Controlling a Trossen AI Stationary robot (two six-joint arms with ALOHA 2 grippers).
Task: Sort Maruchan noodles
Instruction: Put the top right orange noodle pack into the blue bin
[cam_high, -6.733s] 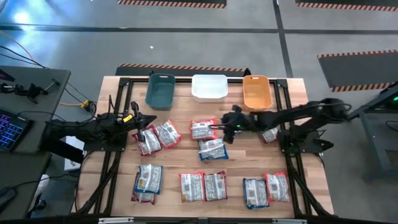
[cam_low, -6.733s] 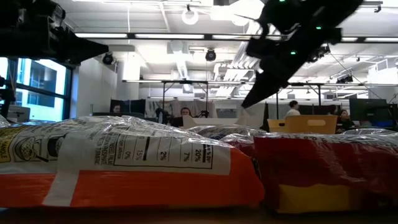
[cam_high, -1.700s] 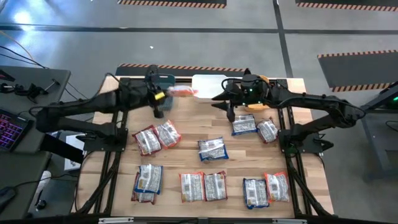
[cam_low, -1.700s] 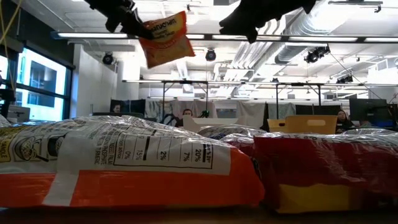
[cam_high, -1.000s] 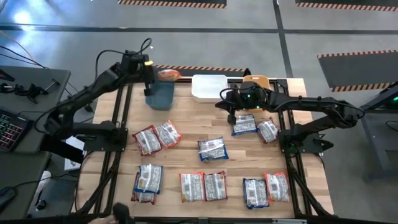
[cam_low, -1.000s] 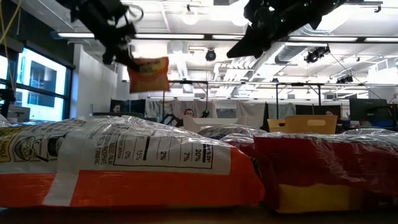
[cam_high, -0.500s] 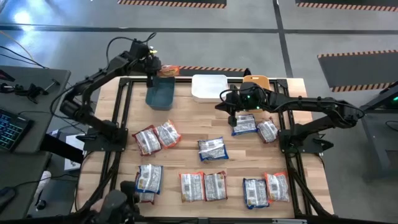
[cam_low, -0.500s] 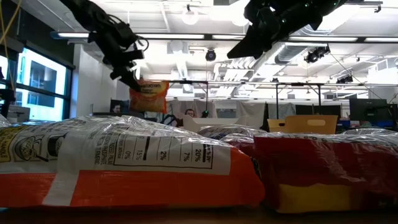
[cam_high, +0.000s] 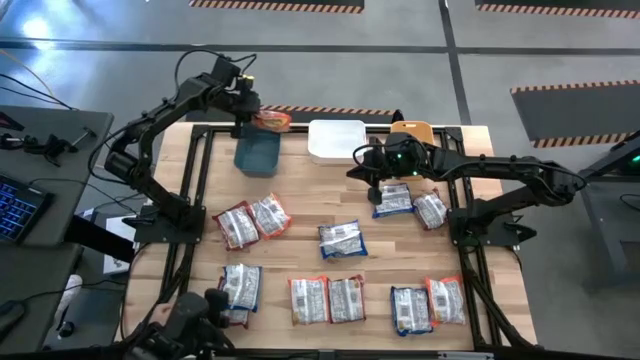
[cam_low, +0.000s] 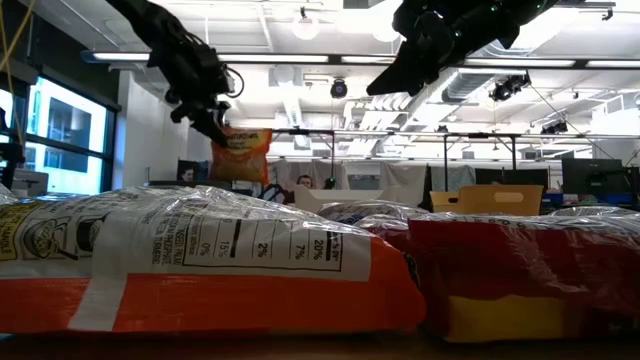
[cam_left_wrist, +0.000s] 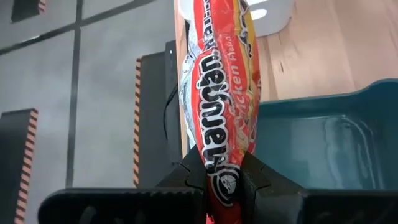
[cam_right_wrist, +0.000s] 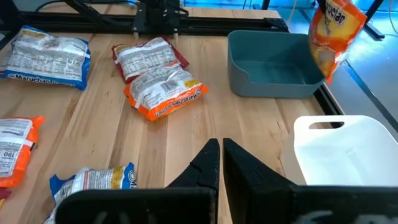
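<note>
My left gripper is shut on an orange Maruchan packet, held in the air over the far end of the teal bin. In the low view the packet hangs below that gripper. My right gripper is shut and holds nothing. It hovers above the table beside two packets that lie flat; its fingers are closed together. Several more packets lie flat on the wood. My left gripper pinches the packet's short end between its two fingers, which slant down from the table's left and far side. The packet is lifted clear. It hangs below the fingers with its orange front toward the near side, above the teal bin's far wall.
The white bin and the orange bin stand along the far edge to the right of the teal one. Packets lie in groups at left, near left, near middle and near right. A person shows at the near left edge.
My left gripper has moved across to the far end of the teal bin, now shut on the orange packet. The packet has come up off the table and hangs closer to the bin. The person has come into view at the near left edge.
</note>
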